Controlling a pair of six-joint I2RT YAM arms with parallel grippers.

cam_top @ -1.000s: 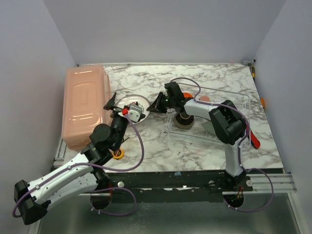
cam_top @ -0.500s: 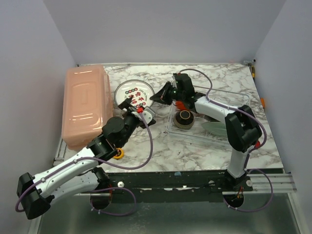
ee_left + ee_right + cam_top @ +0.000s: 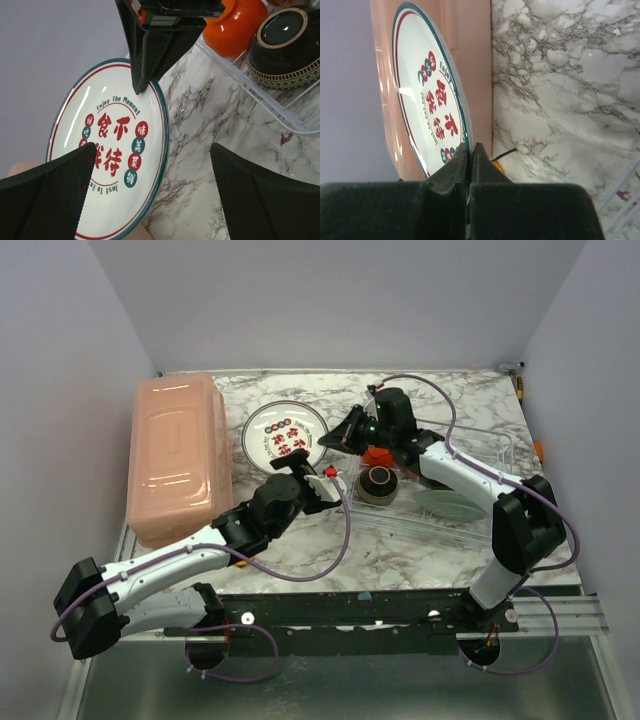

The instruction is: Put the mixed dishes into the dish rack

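Observation:
A round white plate (image 3: 281,434) with a teal rim and red characters sits left of the dish rack (image 3: 503,454), a clear tray. My right gripper (image 3: 338,440) is shut on the plate's right rim (image 3: 465,131); its fingers (image 3: 145,65) show pinching that rim in the left wrist view. The left gripper (image 3: 312,470) stands open just in front of the plate (image 3: 107,150), holding nothing. Inside the rack are a glossy orange bowl (image 3: 377,455), a dark bowl (image 3: 378,483) and a teal plate (image 3: 446,503).
A long salmon-pink tub (image 3: 175,455) lies along the left side, right behind the plate in the right wrist view (image 3: 480,55). A small yellow thing (image 3: 496,166) peeks out beside the right fingers. Marble table (image 3: 330,540) lies between arms and rack.
My left arm has swung right and forward off the plate, uncovering it. The right gripper, shut on the rim, has shifted slightly right and back, its elbow swinging out to the right.

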